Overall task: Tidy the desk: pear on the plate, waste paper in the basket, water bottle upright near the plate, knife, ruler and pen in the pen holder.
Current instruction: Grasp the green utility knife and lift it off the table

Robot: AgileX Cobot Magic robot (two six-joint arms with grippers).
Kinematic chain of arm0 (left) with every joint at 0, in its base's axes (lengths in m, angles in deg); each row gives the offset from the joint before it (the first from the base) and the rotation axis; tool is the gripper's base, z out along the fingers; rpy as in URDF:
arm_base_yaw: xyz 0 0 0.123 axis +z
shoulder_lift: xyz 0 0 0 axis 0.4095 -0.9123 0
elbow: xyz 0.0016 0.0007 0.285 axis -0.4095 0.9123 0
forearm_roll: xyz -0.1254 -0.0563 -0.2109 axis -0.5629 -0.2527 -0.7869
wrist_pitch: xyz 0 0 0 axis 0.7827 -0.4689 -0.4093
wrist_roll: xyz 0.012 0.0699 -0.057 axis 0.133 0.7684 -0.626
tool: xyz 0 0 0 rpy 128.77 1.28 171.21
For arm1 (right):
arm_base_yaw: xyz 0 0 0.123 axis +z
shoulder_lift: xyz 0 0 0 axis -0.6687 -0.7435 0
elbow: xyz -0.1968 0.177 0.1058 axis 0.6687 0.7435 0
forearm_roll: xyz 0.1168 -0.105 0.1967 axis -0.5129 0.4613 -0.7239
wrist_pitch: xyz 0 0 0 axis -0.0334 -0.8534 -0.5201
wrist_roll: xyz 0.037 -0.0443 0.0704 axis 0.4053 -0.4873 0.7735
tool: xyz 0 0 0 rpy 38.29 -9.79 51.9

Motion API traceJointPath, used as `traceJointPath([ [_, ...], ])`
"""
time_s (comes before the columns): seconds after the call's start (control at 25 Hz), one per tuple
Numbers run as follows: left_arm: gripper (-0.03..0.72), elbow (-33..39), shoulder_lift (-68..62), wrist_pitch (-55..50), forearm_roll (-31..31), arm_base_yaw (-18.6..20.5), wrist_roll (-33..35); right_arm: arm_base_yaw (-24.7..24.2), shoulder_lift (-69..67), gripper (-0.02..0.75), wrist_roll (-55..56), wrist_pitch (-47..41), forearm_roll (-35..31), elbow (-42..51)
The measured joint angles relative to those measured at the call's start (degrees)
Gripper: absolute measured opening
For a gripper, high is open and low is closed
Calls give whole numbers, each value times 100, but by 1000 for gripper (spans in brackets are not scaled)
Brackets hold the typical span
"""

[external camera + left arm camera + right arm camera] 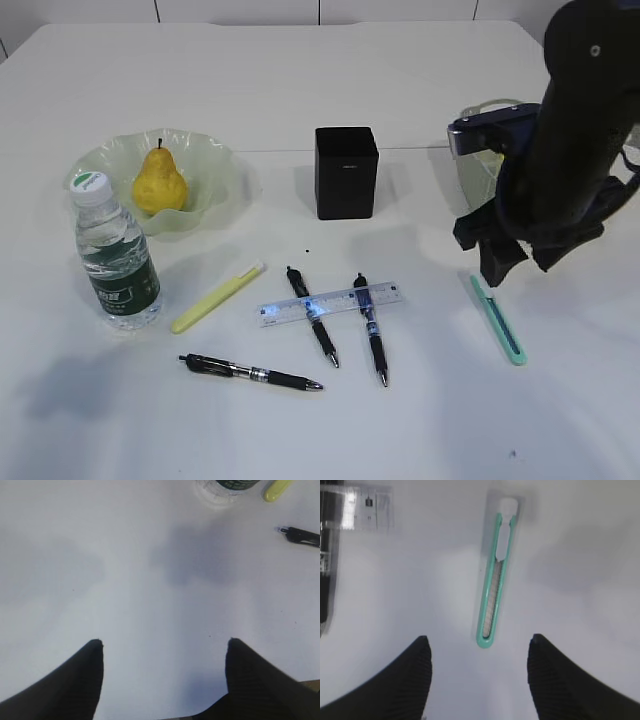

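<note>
The right arm reaches in from the upper right of the exterior view, its dark body bent downward, and its right tool [479, 645] hangs well above the bench [420, 90] with the jaws spread wide and nothing between them. Directly below the gap lies the teal knife [492, 585], flat on the bench, its near end well below the 2 fingertips and not touched by them. The left tool [162, 647] shows only in its wrist view: jaws wide, nothing held, over bare bench, with the base of the water bottle [225, 487] and a black pen [300, 535] at the far edge.

The pear [159, 182] sits upright on the plate [215, 160] at the left. The water bottle stands upright just in front of the plate. The pen holder [346, 172] stands mid-bench. In front of it the ruler [390, 295] lies across 2 black pens [378, 345], with a third black pen and a yellow knife [215, 298] to the left. The right arm hides most of the basket [470, 175].
</note>
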Motion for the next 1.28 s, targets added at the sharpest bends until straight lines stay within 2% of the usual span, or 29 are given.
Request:
traceJointPath([
  [0.2, 537, 0, 0, -12, -26, 0, 0, -49, -576, 450, 169, -2, 195, -597],
  [0.48, 531, 0, 0, -25, -39, 0, 0, -396, -1169, 450, 219, -83, 39, -1052],
  [0.64, 531, 0, 0, -28, -43, 0, 0, -528, -1367, 450, 141, -87, -195, -1092],
  [1.28, 528, 0, 0, -28, -79, 0, 0, -553, -1853, 450, 120, 176, -260, -1204],
])
